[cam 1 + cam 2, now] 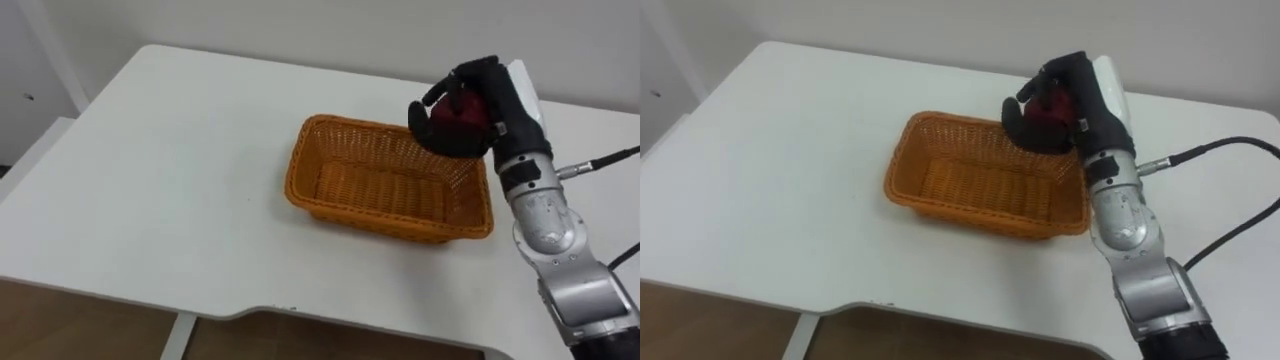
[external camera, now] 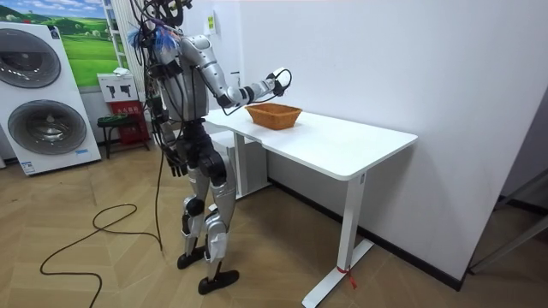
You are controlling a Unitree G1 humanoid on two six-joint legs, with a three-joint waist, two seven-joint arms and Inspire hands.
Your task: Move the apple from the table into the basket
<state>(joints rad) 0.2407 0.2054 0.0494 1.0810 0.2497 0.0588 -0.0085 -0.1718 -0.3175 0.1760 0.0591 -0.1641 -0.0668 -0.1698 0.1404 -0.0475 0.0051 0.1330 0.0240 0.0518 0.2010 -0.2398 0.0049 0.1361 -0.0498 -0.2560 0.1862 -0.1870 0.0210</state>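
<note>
White table (image 1: 150, 180), one. The robot stands at its long side, left hand (image 2: 177, 161) hanging beside the hip. Wicker basket (image 1: 385, 215), one, orange, empty, set right of the tabletop's centre. Apple (image 1: 466, 108), one, red, held aloft over the basket's far right corner. Right hand (image 1: 500, 92), fingers curled round the apple. Risk, as judged: released here, the apple could strike the rim and bounce out towards the table's far edge. It wants carrying inward over the basket floor first.
</note>
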